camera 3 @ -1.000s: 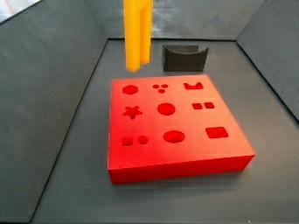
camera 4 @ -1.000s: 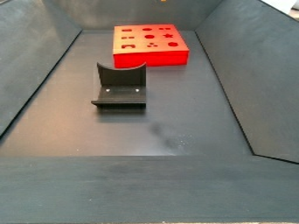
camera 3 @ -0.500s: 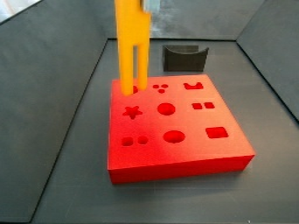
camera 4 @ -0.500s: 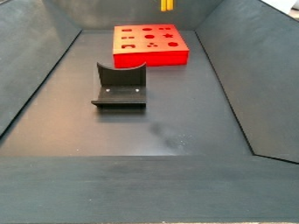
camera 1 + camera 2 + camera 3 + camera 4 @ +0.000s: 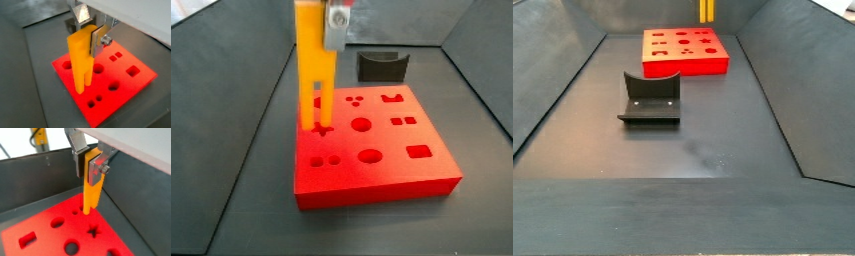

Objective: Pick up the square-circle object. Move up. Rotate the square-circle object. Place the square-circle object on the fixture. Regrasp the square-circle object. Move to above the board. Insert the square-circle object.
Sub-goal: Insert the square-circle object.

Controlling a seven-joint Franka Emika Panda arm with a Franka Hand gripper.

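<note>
The pincer (image 5: pixel 91 164) is clamped on the upper end of the square-circle object (image 5: pixel 81 57), holding it upright over the board (image 5: pixel 372 150). In a side view its lower end hangs above the star recess. The fixture (image 5: pixel 649 98) stands well apart from the board.

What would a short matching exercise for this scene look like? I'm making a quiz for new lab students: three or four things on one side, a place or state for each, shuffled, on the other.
Things:
1. square-circle object
2. board
3. fixture
4. gripper

Places or states:
A. lying flat on the floor, recesses facing up
B. hanging upright over the red slab
C. standing empty beyond the red slab in a side view
D. shut on the yellow peg's upper end

Pairs: 1-B, 2-A, 3-C, 4-D
</note>
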